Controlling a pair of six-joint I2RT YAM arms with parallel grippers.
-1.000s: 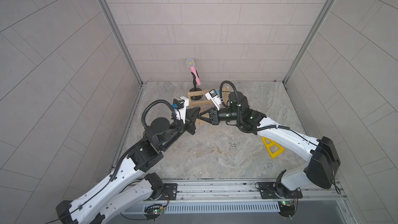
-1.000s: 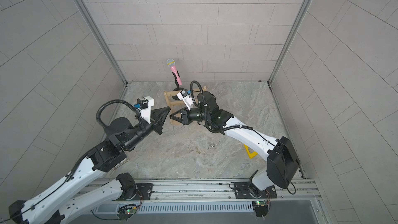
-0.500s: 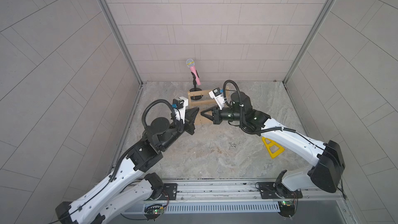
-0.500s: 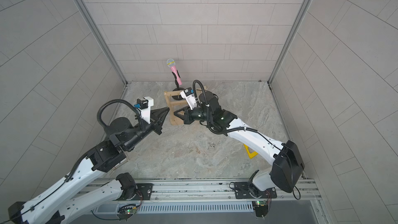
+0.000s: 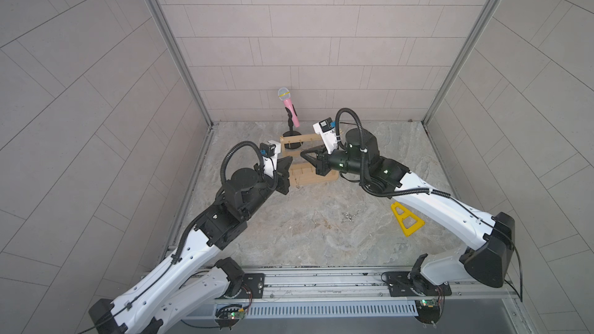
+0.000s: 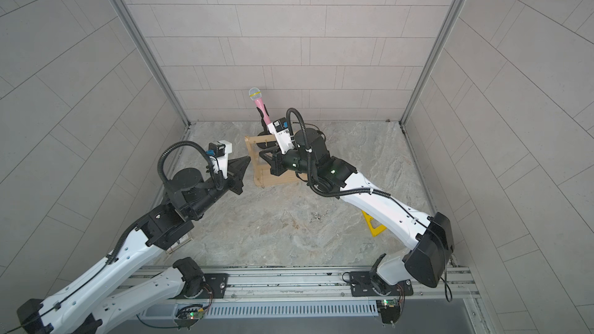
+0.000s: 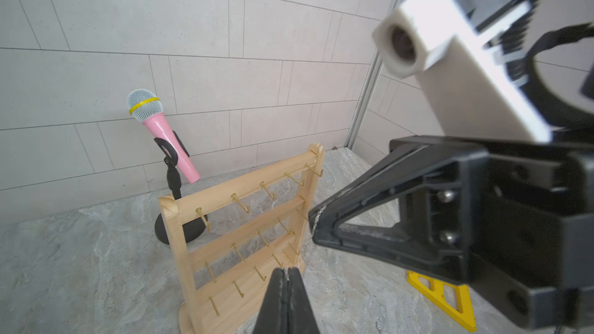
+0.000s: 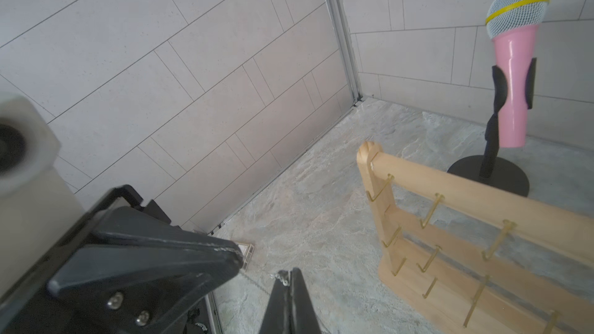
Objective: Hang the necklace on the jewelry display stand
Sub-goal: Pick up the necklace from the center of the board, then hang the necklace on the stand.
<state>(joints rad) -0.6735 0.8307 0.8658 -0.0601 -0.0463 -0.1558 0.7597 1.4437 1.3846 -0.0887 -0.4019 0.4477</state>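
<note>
Top views: both arms extended, tips near-meeting before the stand (image 5: pixel 299 138).
We find the left gripper (image 5: pixel 290 163) clamped shut, contents unclear; the right gripper (image 5: pixel 302 154) pinches the necklace (image 8: pixel 280 277) chain.

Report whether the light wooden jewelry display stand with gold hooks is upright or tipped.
Upright: the jewelry display stand sits on its flat base, side posts rising, three hooked bars stacked above.

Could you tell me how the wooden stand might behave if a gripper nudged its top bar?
The wooden stand is tall over a narrow base, so it would probably tip. Its thin, light-looking wood may slide on the smooth floor. The bars look stiff, unlikely to bend.
</note>
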